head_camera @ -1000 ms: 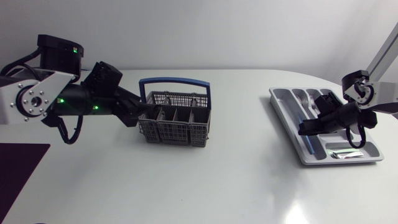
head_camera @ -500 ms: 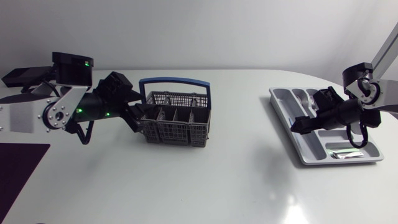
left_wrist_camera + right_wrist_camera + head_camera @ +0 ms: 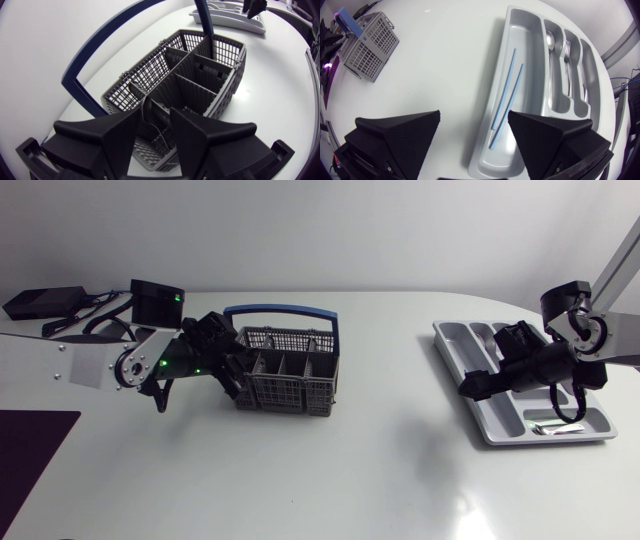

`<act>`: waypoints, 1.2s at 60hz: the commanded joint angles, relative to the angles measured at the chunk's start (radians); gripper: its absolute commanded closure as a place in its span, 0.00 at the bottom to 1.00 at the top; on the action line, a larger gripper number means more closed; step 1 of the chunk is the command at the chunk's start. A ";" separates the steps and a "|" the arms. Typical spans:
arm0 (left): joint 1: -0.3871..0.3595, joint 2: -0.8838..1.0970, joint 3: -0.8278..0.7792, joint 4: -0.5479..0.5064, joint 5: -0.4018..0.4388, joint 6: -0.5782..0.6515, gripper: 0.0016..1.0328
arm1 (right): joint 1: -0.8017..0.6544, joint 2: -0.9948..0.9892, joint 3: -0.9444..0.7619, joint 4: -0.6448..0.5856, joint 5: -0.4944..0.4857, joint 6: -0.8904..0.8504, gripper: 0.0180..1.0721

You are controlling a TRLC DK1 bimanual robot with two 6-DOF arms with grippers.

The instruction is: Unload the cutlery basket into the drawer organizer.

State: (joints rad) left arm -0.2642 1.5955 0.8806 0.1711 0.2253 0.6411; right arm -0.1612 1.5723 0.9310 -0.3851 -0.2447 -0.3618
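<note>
Surface: white table (image 3: 380,470), both of my arms over it.

Head view, left gripper (image 3: 232,370): at the near end of the grey cutlery basket (image 3: 290,380); the fingers do not show clearly from here.
Head view, basket: upright ahead of my left gripper, its blue handle (image 3: 280,309) arched above it.
Head view, right gripper (image 3: 475,388): over the edge of the drawer organizer (image 3: 455,340), well apart from the basket.

Left wrist view, left gripper (image 3: 155,132): fingers a little parted, gripping nothing that I can make out.
Left wrist view, basket (image 3: 200,85): just under and ahead of the fingers. A thin metal piece (image 3: 161,131) shows in the gap, in the end compartment; what it is I cannot tell.

Right wrist view, right gripper (image 3: 475,140): fingers spread wide, nothing held.
Right wrist view, organizer (image 3: 527,35): below and ahead of the fingers. Two blue sticks (image 3: 506,105) lie in the long compartment, and a spoon (image 3: 550,42) and a fork (image 3: 566,55) in the narrow ones beside it.
Right wrist view, basket (image 3: 370,42): far ahead, off to one side.
</note>
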 commanded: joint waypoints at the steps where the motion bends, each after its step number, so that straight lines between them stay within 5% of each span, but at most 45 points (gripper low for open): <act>1: -0.004 0.035 0.040 0.011 -0.009 0.032 0.59 | 0.011 -0.018 -0.020 0.011 0.007 0.027 0.07; 39: -0.007 0.136 0.107 0.038 -0.032 0.042 0.59 | 0.193 -0.089 -0.049 0.026 0.004 0.072 0.06; 72: -0.013 0.159 0.116 0.039 -0.030 0.055 0.76 | 0.505 -0.147 -0.063 0.055 -0.015 0.132 0.06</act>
State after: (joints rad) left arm -0.2661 1.7275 0.9802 0.2085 0.1993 0.6678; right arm 0.3161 1.4212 0.8749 -0.3363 -0.2615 -0.2630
